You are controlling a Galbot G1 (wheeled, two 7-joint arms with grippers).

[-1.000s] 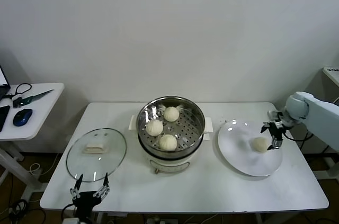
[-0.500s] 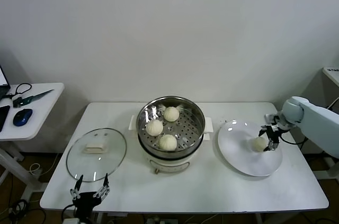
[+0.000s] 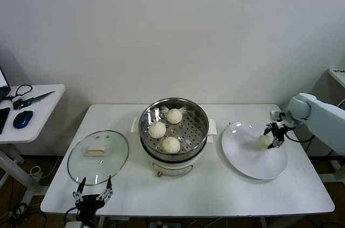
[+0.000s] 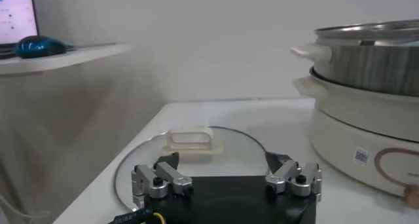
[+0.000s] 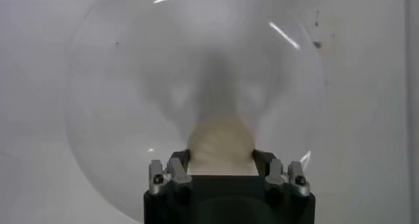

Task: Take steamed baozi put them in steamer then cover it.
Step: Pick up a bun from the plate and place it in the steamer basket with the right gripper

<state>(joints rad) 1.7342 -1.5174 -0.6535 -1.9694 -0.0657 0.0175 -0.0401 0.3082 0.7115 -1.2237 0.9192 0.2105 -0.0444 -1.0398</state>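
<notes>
Head view: right gripper (image 3: 272, 134) jaws clamp the soft cream-white dough bun (image 3: 264, 140) over the flat white plate (image 3: 248, 160).
Light and squashy, it needs gentle side pressure; left gripper (image 3: 92, 193), jaws wide, waits near the plate-distant glass lid (image 3: 97, 157).

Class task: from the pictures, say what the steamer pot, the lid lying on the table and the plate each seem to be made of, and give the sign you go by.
Steamer: apparently polished stainless steel, as its wall mirrors the buns; its cream base looks like plastic.
Lid: seemingly clear glass, since the table shows through, with a metal-looking rim and cream handle.
Plate: glossy white, perhaps ceramic or melamine; the look leaves it open.
</notes>
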